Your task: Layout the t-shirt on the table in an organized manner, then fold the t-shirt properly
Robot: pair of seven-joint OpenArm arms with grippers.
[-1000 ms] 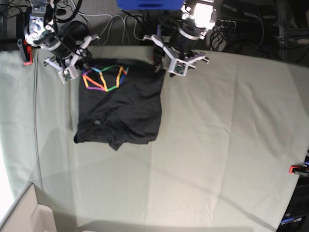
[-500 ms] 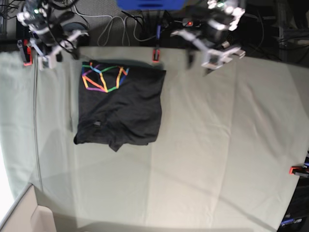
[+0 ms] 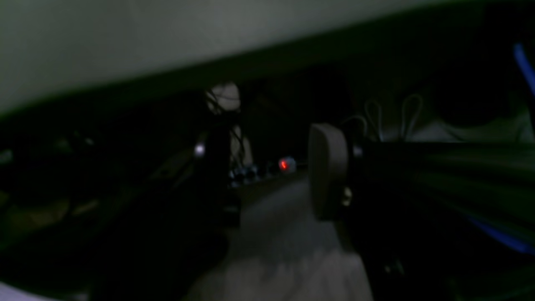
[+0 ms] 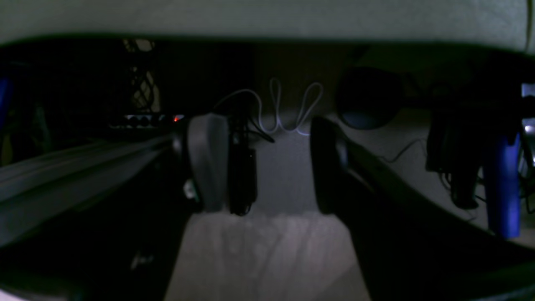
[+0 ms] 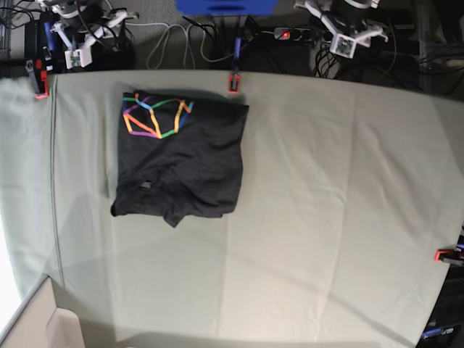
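T-shirt (image 5: pixel 180 156), one, folded into a rough rectangle, lies on the tabletop (image 5: pixel 341 203) near its far edge, well apart from the two released pincers, left (image 5: pixel 349 27) and right (image 5: pixel 81 35), both beyond that edge, with bare cloth all around.
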